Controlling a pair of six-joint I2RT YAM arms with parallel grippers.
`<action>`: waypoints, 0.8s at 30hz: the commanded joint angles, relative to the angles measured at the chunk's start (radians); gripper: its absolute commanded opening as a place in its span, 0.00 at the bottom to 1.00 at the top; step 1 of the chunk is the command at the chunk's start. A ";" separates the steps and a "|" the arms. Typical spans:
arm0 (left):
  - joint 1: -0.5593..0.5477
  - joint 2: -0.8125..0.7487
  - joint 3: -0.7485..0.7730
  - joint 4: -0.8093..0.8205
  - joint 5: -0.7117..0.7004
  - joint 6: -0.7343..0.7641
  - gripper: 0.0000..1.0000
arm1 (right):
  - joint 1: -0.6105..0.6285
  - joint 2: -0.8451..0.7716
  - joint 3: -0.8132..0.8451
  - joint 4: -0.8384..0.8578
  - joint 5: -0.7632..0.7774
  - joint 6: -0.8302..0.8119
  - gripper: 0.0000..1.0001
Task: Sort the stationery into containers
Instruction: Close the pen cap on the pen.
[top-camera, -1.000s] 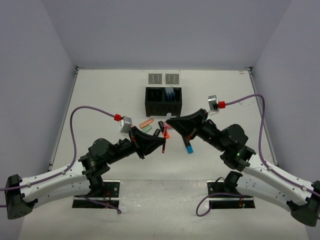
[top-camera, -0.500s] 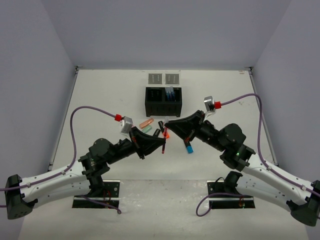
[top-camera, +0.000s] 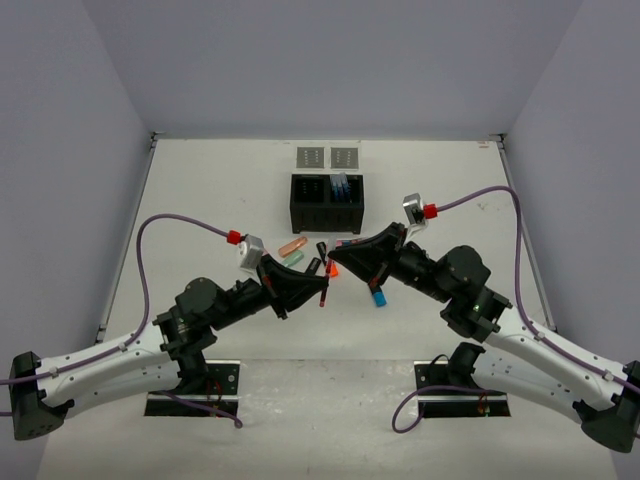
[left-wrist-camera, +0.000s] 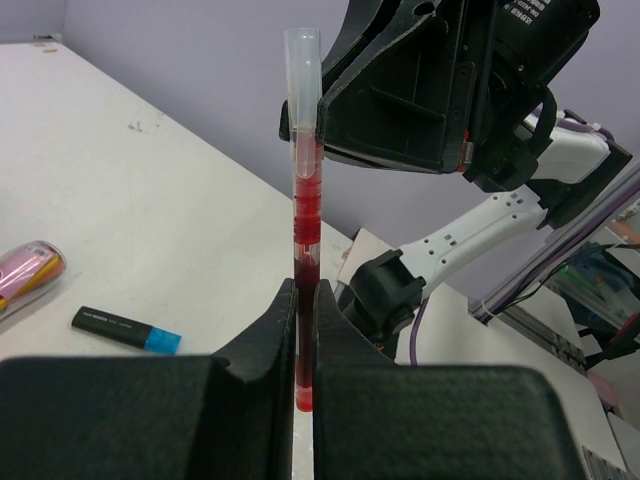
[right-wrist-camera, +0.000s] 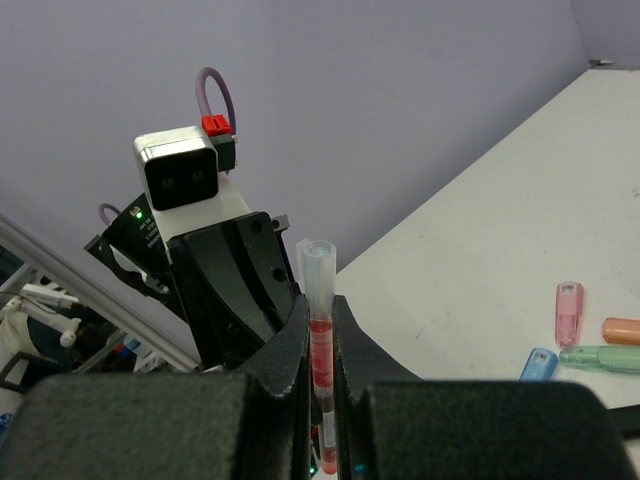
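A thin red pen (left-wrist-camera: 303, 230) with a clear cap (left-wrist-camera: 301, 65) stands between both grippers above the middle of the table. My left gripper (left-wrist-camera: 304, 292) is shut on its red lower barrel. My right gripper (right-wrist-camera: 320, 312) is shut on the same red pen (right-wrist-camera: 320, 345) just below the clear cap (right-wrist-camera: 317, 265). In the top view the left gripper (top-camera: 320, 290) and right gripper (top-camera: 335, 264) are slightly apart, the right one farther back. The black two-compartment box (top-camera: 310, 203) sits behind them, with blue pens (top-camera: 341, 187) in its right compartment. Two small grey trays (top-camera: 312, 157) (top-camera: 344, 157) lie at the back.
Loose stationery lies under and around the grippers: a salmon highlighter (top-camera: 292, 245), a green one (top-camera: 293, 258), a dark pen (top-camera: 322, 248) and a blue-capped highlighter (top-camera: 379, 296). The right wrist view shows a pink tube (right-wrist-camera: 568, 310) and an orange highlighter (right-wrist-camera: 620, 330).
My right gripper has edged left toward the left gripper, both staying shut on the red pen. The left arm has barely moved.
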 joint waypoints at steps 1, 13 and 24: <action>0.000 -0.009 0.052 0.044 -0.043 0.054 0.00 | 0.008 0.012 0.025 -0.012 -0.062 -0.005 0.04; -0.002 0.011 0.034 0.092 0.022 0.076 0.00 | 0.011 -0.005 0.040 -0.010 -0.060 -0.007 0.27; 0.000 0.019 0.061 0.090 0.027 0.088 0.00 | 0.015 0.042 0.050 -0.007 -0.106 -0.019 0.29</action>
